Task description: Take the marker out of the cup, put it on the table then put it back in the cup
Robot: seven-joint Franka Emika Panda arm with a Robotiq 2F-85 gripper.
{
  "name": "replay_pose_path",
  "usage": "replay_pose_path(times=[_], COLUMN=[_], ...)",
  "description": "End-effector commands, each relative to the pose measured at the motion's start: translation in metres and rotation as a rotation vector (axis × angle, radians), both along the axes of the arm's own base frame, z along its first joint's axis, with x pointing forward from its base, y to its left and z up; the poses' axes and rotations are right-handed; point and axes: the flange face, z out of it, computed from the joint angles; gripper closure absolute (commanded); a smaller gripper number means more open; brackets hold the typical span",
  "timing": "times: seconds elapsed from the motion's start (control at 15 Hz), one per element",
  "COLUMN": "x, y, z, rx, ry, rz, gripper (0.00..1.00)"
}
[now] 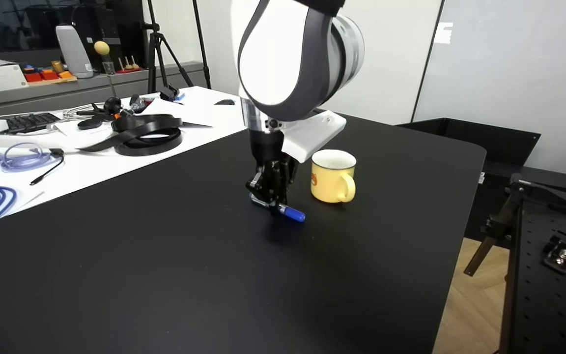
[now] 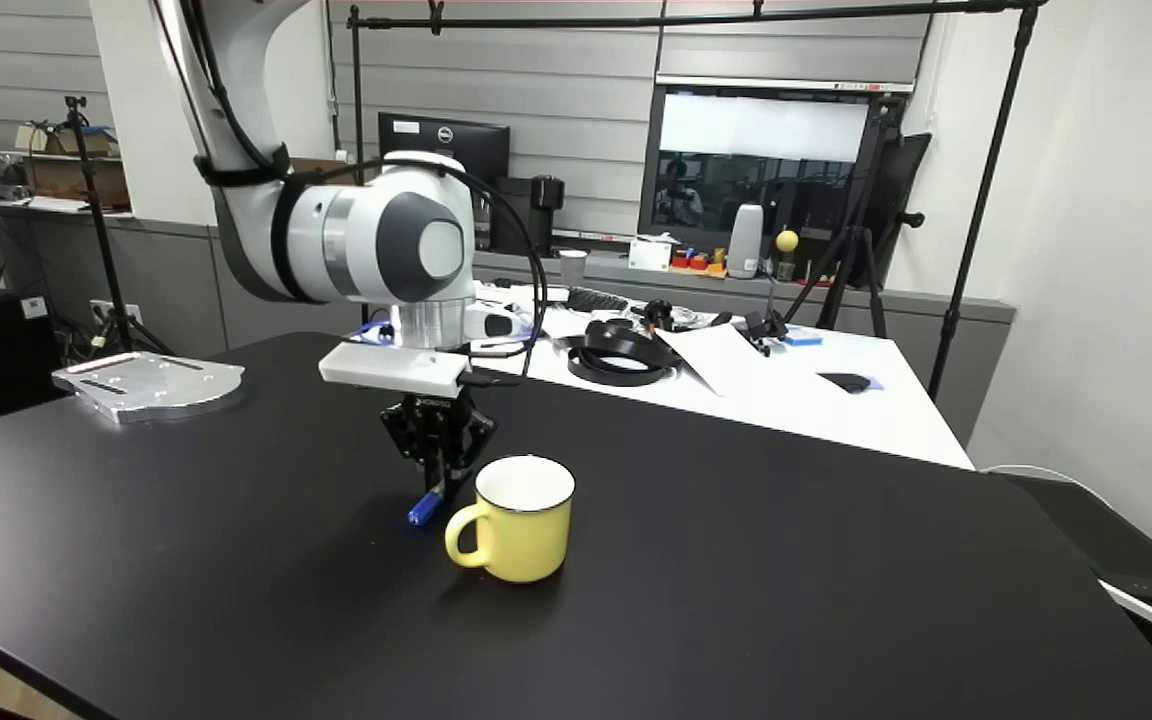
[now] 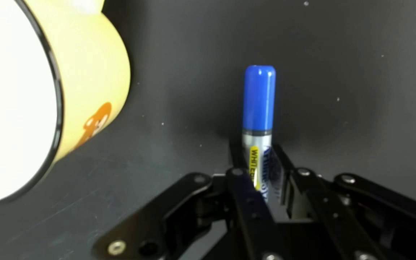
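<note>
The marker (image 1: 294, 214) has a blue cap and a whitish body and lies nearly level, low at the black table (image 1: 165, 280). It also shows in an exterior view (image 2: 425, 507) and in the wrist view (image 3: 259, 101). My gripper (image 1: 274, 202) points down, its fingers on both sides of the marker's body; in the wrist view the gripper (image 3: 256, 153) is closed on it just behind the cap. I cannot tell whether the marker touches the table. The yellow cup (image 1: 331, 184) stands upright beside the gripper, apart from it; its white inside shows no marker.
The cup's handle (image 1: 347, 188) sticks out from its side. A white table (image 1: 214, 118) with cables, black straps (image 1: 150, 137) and paper adjoins the black table. A silver metal plate (image 2: 151, 385) lies at the black table's far edge in an exterior view.
</note>
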Motion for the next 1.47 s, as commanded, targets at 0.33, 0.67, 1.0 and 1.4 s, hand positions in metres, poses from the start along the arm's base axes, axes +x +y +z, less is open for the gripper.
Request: replay_pose_path(times=[0.33, 0.67, 1.0, 1.4], x=[-0.004, -0.013, -0.014, -0.019], y=[-0.015, -0.039, -0.078, -0.102], z=[0.085, 0.124, 0.143, 0.128], rx=[-0.029, -0.008, -0.042, -0.098], ry=[-0.008, 0.121, 0.081, -0.158], rz=[0.007, -0.050, -0.139, -0.179], gripper=[0.95, 0.95, 0.95, 0.95])
